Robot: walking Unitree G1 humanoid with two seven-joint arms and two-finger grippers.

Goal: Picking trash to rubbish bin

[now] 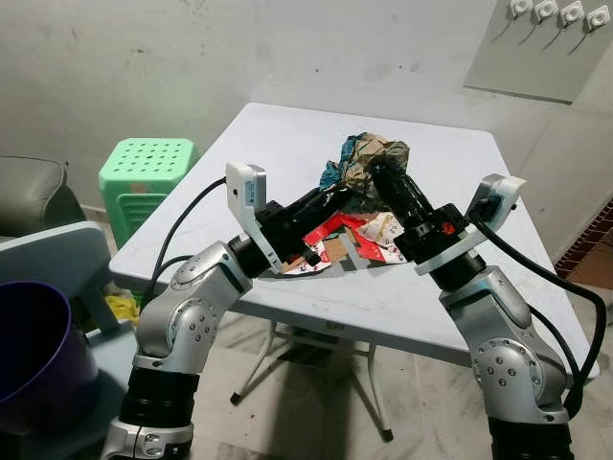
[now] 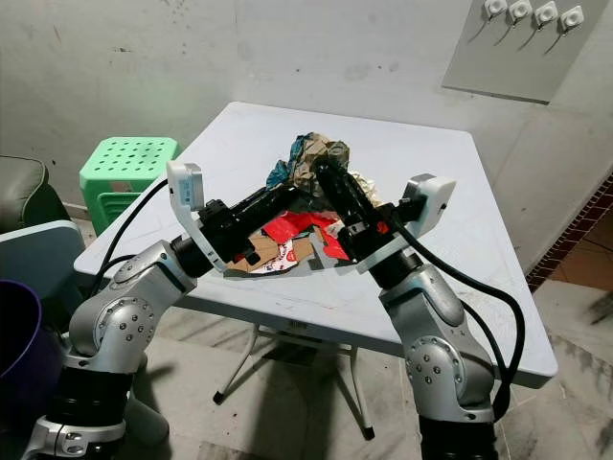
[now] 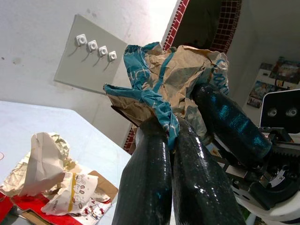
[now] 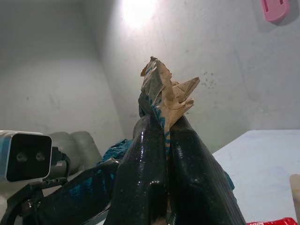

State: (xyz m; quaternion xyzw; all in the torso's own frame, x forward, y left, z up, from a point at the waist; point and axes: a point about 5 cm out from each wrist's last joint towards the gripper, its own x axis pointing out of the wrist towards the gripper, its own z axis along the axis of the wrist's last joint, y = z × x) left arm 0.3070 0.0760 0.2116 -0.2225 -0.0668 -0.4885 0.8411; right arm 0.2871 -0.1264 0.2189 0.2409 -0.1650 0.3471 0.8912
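A crumpled brown and teal paper bag (image 1: 369,158) is held above the white table (image 1: 287,144), pinched from both sides. My left gripper (image 1: 337,197) is shut on its teal edge (image 3: 154,105), and my right gripper (image 1: 375,174) is shut on a brown fold (image 4: 166,101). Both pairs of black fingers meet at the bag (image 2: 314,155). Under it lie red, white and cardboard wrappers (image 1: 350,240) flat on the table; the left wrist view has them as crumpled white paper and printed wrappers (image 3: 51,187).
A purple bin (image 1: 34,345) stands at my lower left beside a grey chair (image 1: 38,196). A green plastic stool (image 1: 144,172) sits left of the table. Grey walls close the back, with a panel of hooks (image 1: 551,43) at upper right.
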